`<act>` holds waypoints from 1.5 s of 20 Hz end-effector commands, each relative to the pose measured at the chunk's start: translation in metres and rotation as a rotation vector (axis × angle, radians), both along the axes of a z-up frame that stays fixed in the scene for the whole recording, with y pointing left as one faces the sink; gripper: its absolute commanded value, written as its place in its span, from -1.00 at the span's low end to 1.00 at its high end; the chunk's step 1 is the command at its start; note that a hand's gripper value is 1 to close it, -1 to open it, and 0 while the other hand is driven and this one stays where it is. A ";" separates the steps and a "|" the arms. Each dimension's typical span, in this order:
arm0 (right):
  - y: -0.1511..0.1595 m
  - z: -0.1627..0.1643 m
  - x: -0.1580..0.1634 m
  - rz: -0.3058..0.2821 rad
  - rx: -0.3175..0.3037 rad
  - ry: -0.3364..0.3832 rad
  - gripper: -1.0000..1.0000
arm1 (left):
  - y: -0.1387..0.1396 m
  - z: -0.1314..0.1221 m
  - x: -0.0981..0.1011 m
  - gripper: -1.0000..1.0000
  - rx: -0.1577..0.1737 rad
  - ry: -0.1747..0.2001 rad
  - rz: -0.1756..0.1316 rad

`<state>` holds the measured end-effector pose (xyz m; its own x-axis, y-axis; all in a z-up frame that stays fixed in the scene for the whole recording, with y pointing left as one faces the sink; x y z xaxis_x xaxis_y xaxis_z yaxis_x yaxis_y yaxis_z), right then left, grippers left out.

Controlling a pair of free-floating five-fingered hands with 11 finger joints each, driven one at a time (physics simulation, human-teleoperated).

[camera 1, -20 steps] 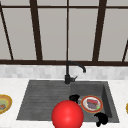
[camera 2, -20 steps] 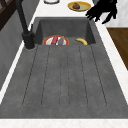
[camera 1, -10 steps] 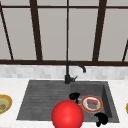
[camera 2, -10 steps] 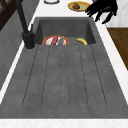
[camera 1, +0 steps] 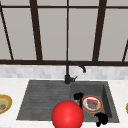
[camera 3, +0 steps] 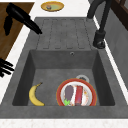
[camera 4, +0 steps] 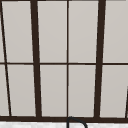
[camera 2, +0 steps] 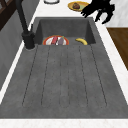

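Two black hands hang over a dark grey sink set in a white counter, under a tall window with dark bars that takes the whole upper half of the front view. The sink's ribbed draining board fills the left part, and its deep basin sits at the right. A big red ball covers the bottom centre of the front view, in front of the sink's near edge. A black tap stands at the back rim, in the middle of the frame, with its spout curving right. In the basin lies a red-rimmed plate with bits of food on it, toward the back wall. A banana lies near it on the basin floor, apart from it and toward the front wall. A yellow dish rests on the counter beyond the draining board, at the top of the right side view. The left hand shows just left of the plate in the front view. In the right side view it is at the upper left, with fingers straight and together and the thumb hanging apart. The right hand shows just below and right of the plate, at the basin's near right corner. At the left edge of the right side view its fingers are straight and slightly spread, holding nothing.
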<state>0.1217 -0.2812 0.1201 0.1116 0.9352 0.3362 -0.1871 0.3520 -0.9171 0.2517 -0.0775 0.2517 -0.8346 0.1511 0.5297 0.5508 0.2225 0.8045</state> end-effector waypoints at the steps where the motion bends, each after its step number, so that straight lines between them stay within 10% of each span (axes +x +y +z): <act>1: 0.000 0.000 0.000 0.000 0.000 0.000 0.00 | -0.016 -0.010 0.006 -1.00 0.021 -0.026 -0.074; 14: 0.000 0.000 0.000 0.000 0.000 0.000 0.00 | -0.079 -0.097 0.076 -1.00 0.039 -0.003 0.000; 25: 0.000 0.000 0.000 0.000 0.000 0.000 0.00 | -0.139 -0.121 0.079 -1.00 0.090 -0.004 0.006; 30: 0.000 0.000 0.000 0.000 0.000 0.000 0.00 | -0.141 -0.122 0.074 -1.00 0.066 0.164 -0.073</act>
<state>0.1217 -0.2812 0.1201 0.1116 0.9352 0.3362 -0.1871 0.3520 -0.9171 0.3283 -0.2180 0.1309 -0.7954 0.1409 0.5895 0.6061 0.1865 0.7732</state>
